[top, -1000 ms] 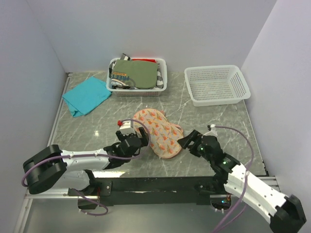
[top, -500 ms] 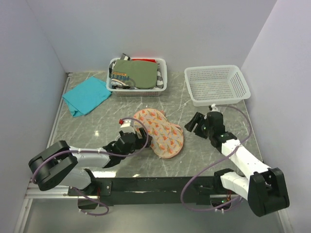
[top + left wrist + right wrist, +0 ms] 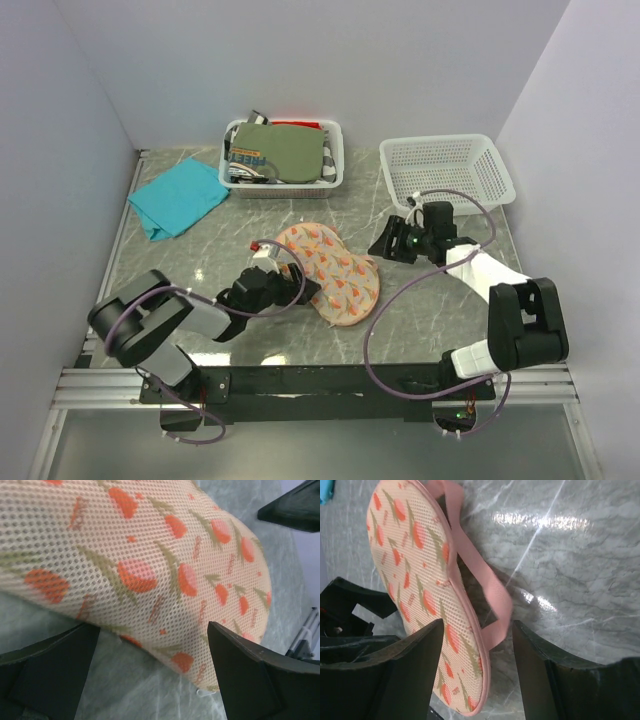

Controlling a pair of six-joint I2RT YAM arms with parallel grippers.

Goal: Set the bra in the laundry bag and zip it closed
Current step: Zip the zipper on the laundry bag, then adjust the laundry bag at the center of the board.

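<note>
The laundry bag [image 3: 328,268], pinkish-beige mesh with orange-red print, lies flat mid-table with its two halves together. My left gripper [image 3: 303,290] is open at its near-left edge. In the left wrist view the bag [image 3: 150,555] fills the top, and its rim sits between the open fingers of the left gripper [image 3: 152,630]. My right gripper [image 3: 381,246] is open just right of the bag. In the right wrist view the right gripper [image 3: 477,625] straddles the bag's edge [image 3: 420,555] and its pink strap loop [image 3: 492,587]. The bra is not in view.
A white basket [image 3: 283,157] with an olive-green garment stands at the back. An empty white mesh basket [image 3: 447,176] is at the back right, just behind my right arm. A teal cloth [image 3: 178,197] lies at the back left.
My right arm has swung from the near right up to the bag's far-right side. My left arm has folded in, its gripper staying at the bag's near-left edge.
</note>
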